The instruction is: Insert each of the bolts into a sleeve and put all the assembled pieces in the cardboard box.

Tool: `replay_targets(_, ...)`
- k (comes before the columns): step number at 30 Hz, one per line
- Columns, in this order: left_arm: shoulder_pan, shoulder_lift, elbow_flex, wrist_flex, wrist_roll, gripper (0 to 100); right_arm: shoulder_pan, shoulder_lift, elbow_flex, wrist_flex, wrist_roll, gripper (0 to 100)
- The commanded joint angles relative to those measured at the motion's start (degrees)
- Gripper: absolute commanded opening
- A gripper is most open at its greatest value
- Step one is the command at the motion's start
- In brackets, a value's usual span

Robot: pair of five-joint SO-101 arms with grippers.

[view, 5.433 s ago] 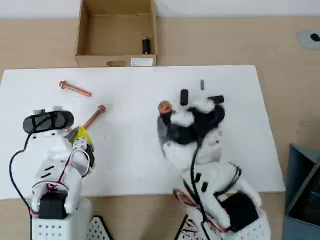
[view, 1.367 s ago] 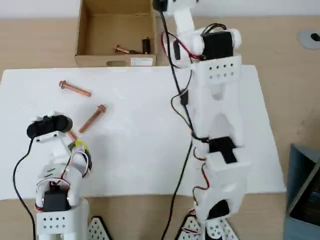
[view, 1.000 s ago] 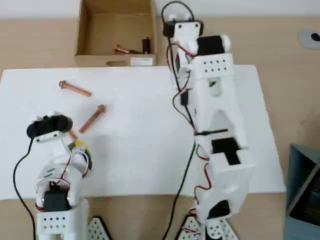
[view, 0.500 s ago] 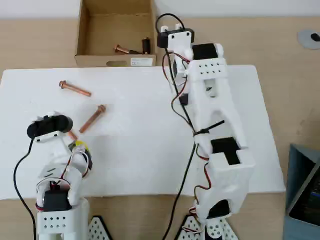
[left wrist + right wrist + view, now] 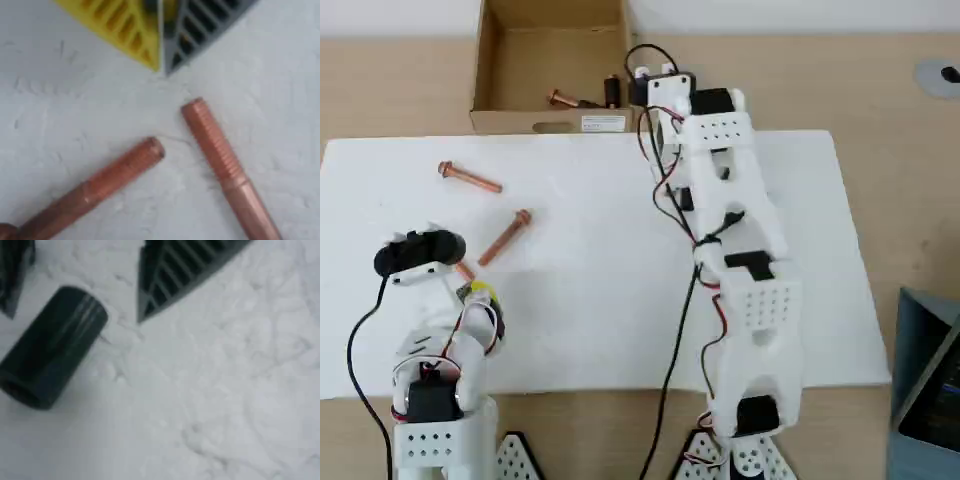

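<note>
My left jaws were clenched on nothing, their tips just short of the ends of two copper-coloured bolts lying on the white sheet: the threaded bolt and the plainer bolt. I judged them stiff, weighty for their size and round enough to roll. They seemed best pinched across the plain shank near the head, leaving the threaded end free. A third bolt lay farther out. Beyond it my right jaws stood released just by a black sleeve, which I took for light, hard and slippery. A hold across its barrel would keep the bore open. Farthest, in the cardboard box, a boxed bolt rested by the near wall.
</note>
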Motion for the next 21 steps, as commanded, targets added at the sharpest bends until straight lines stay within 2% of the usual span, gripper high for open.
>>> replay_targets(1,-0.79,-0.22,-0.35,-0.09,0.09,0,0.22,1.10,-4.44,-0.53,0.18,16.9)
replay_targets(18,-0.79,-0.22,-0.35,-0.09,0.09,0,3.03,9.63,-7.16,-0.53,0.18,16.3)
replay_targets(21,-0.79,-0.22,-0.35,-0.09,0.09,0,2.86,10.42,-7.43,0.26,0.26,7.8)
